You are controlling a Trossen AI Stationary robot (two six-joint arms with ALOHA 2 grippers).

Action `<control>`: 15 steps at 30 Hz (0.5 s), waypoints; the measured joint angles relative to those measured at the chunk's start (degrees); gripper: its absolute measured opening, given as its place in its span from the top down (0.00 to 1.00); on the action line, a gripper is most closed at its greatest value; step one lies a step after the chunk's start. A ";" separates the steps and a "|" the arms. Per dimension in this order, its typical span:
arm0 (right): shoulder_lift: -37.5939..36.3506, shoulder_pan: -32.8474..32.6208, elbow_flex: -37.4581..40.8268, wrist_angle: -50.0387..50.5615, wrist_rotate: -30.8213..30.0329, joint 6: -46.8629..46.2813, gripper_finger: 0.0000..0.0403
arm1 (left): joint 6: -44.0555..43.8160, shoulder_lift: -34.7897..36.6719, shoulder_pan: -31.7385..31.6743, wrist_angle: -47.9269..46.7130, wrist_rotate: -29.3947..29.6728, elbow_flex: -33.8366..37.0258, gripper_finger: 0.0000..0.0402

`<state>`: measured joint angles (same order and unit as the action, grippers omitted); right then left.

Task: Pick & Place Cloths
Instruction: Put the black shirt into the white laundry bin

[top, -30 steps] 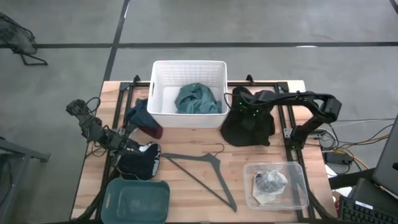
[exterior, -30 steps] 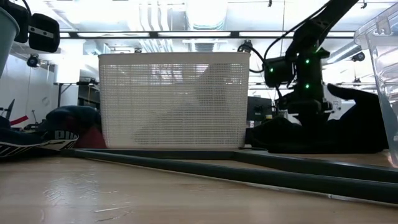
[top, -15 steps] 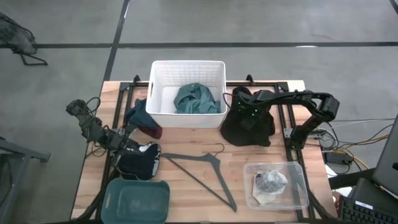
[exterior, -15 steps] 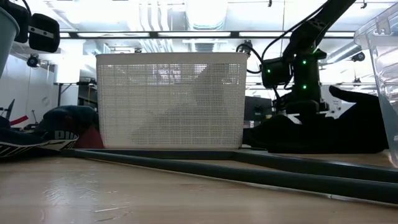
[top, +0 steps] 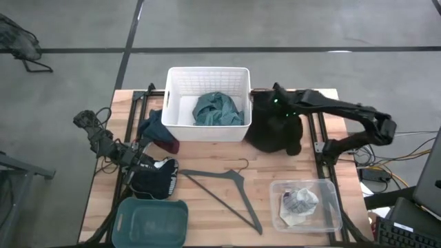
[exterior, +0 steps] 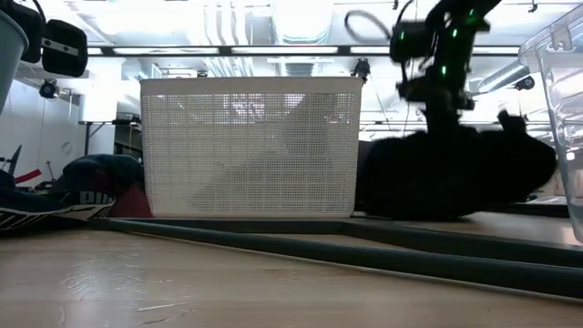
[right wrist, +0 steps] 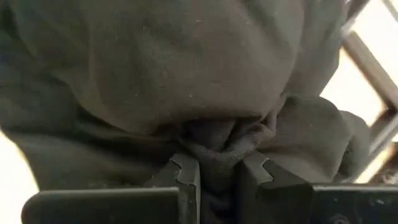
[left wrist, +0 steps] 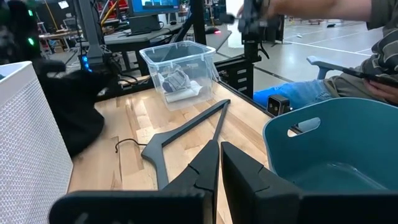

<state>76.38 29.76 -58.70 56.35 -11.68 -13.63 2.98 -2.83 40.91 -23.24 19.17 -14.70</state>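
My right gripper [top: 276, 105] is shut on the black cloth [top: 275, 132], just right of the white basket [top: 178, 103]; in the low view the cloth [exterior: 455, 175] hangs as a dark bundle. A teal cloth [top: 219, 110] lies in the basket. A maroon and navy cloth [top: 158, 131] lies against the basket's left side. The navy cloth with white print [top: 162, 179] lies at the near left, and my left gripper [left wrist: 219, 163] rests shut beside it, holding nothing. My right gripper pinches a bunched fold of the black cloth [right wrist: 217, 146] between its two fingers, several layers gathered. The fingers come from above, pointing down. The cloth hangs slack below them; its lower edge [exterior: 455, 215] reaches table level, and I cannot tell whether it rests there.
A thin grey hanger [top: 227, 189] lies in the table's near middle. A teal bin [top: 151, 222] stands at the near left. A clear container [top: 329, 207] with small white and pale pieces stands at the near right. A person's sleeve [left wrist: 367, 12] shows beyond the table.
My right gripper has risen and gone a little toward the table's far edge, taking the black cloth's top with it. The cloth, which lay in a heap, is now drawn up into a hanging bundle closer to the basket.
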 joint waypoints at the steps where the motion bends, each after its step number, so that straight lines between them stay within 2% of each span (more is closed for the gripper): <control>1: -1.28 0.02 -1.22 0.28 -0.26 -0.15 0.90 | 0.01 0.00 -0.02 0.01 -0.01 -0.01 0.94; 8: -7.58 -0.12 -12.76 0.30 -0.33 -0.74 0.90 | 0.01 0.00 -0.02 0.02 -0.01 0.00 0.94; 15: -7.50 -2.12 -25.88 -0.16 -1.53 -0.68 0.90 | 0.01 0.00 0.00 0.00 -0.01 -0.02 0.94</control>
<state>68.88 27.64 -84.58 56.18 -13.21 -14.31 2.98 -2.83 40.90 -23.24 19.16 -14.72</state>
